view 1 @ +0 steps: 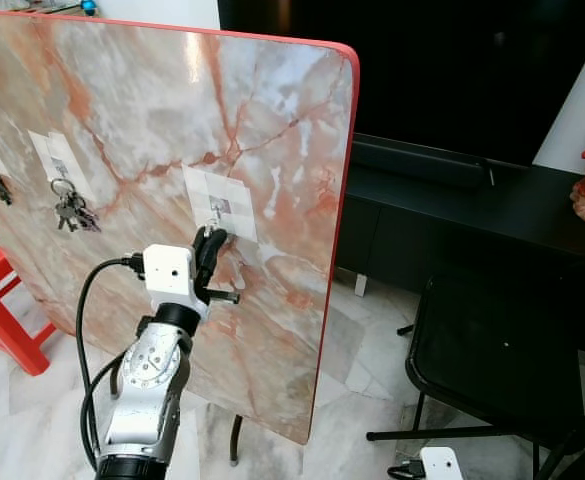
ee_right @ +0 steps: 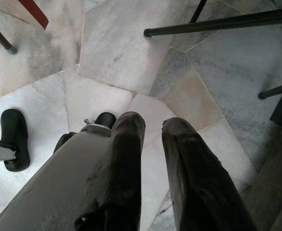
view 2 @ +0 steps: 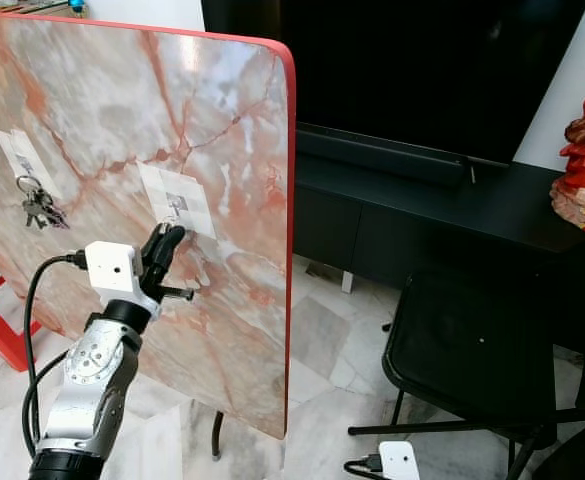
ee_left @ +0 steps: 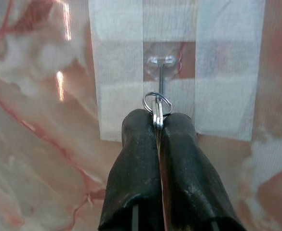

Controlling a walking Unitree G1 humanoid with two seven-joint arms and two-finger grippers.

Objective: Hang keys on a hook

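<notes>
The left gripper (ee_left: 158,126) is clenched on the keys (ee_left: 157,115), whose flat blades run back between the two fingers while the ring (ee_left: 157,102) juts just past the tips. Straight ahead of the ring, touching or nearly so, the hook (ee_left: 161,77) stands upright on its taped patch on the marble board (view 1: 152,110). The right gripper (ee_right: 150,127) hangs slack and parted over the floor, well apart

Home living room: television (view 1: 412,70), marble floor (view 1: 362,350).
</notes>
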